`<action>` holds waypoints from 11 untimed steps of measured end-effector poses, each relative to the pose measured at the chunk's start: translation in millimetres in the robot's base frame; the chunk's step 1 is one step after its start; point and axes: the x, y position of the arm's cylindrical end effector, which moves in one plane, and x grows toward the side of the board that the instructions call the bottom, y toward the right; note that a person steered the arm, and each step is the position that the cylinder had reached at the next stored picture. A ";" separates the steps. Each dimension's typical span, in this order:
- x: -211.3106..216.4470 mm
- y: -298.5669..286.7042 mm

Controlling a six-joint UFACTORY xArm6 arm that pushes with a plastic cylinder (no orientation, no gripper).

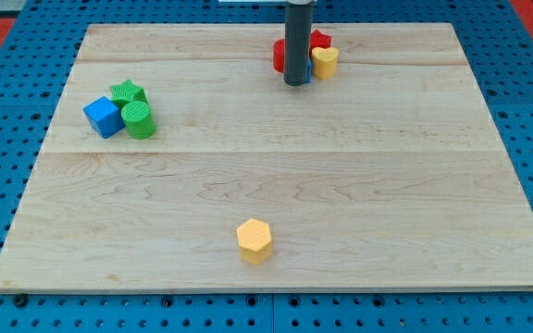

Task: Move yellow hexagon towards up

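Nothing looks done: the yellow hexagon point(254, 240) sits near the wooden board's point(340, 185) bottom edge, my fingerless tip point(295, 83) far above it.

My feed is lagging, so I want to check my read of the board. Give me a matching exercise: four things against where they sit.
Things:
1. yellow hexagon block
2. blue cube block
3. small yellow block
4. my tip

Places:
A. view's left, touching the green blocks
B. view's top, just right of the dark rod
C. near the view's bottom edge, alone
D. view's top, among the red and yellow cluster, far from the hexagon

Pairs: 1-C, 2-A, 3-B, 4-D
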 end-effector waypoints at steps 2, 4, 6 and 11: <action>163.7 16.5; 295.6 -8.9; 240.3 -69.4; 170.0 -111.3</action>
